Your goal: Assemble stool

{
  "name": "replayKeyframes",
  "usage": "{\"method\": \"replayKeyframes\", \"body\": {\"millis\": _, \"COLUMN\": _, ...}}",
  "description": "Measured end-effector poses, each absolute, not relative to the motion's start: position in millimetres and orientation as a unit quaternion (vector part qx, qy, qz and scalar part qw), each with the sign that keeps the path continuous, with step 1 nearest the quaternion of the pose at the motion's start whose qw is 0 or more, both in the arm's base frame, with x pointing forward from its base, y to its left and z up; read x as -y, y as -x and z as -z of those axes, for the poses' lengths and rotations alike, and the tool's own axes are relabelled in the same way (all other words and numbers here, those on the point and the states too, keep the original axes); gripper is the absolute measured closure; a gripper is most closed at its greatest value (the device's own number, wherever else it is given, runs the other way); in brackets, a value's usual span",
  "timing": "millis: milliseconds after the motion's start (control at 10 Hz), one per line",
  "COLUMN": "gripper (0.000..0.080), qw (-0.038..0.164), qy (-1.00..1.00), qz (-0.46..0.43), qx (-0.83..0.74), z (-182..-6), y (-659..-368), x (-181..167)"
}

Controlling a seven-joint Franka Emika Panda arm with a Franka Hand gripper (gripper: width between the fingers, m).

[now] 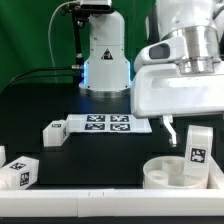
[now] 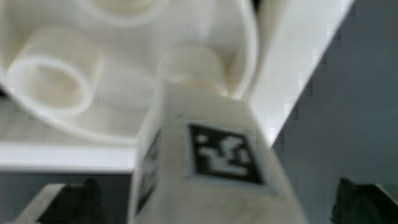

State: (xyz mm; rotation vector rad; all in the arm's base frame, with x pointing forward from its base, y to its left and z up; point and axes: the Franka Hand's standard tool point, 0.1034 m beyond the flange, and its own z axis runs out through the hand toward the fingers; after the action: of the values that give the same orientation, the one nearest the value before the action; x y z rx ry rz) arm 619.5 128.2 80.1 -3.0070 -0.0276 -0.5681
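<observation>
The bench (image 1: pixel 60 100) is matte black, backed by a green curtain (image 1: pixel 30 35); a white rail (image 1: pixel 80 205) runs along its near edge. The marker board (image 1: pixel 105 125) lies mid-bench, in front of the arm's base (image 1: pixel 105 60). The seat (image 1: pixel 165 175) sits at the exterior view's lower right, with one leg (image 1: pixel 197 147) upright in it. The hand (image 2: pixel 217 202) is spread wide, its fingers (image 2: pixel 71 205) either side of that leg with gaps showing. A second leg (image 1: pixel 52 132) lies beside the board, and a third leg (image 1: pixel 20 172) near the rail.
</observation>
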Motion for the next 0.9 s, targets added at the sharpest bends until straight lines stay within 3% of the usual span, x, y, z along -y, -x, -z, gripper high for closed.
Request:
{"method": "replayKeyframes", "body": {"millis": 400, "gripper": 0.0151, "qw": 0.060, "qy": 0.997, "qz": 0.038, "qx": -0.016, "z": -80.4, "y": -619, "x": -121}}
{"method": "replayKeyframes", "body": {"millis": 700, "gripper": 0.0151, "qw": 0.060, "qy": 0.997, "qz": 0.036, "qx": -0.020, "z": -80.0, "y": -620, "x": -119}}
{"method": "replayKeyframes", "body": {"millis": 900, "gripper": 0.0151, "qw": 0.060, "qy": 0.988, "qz": 0.018, "qx": -0.142, "z": -75.1, "y": -616, "x": -126}}
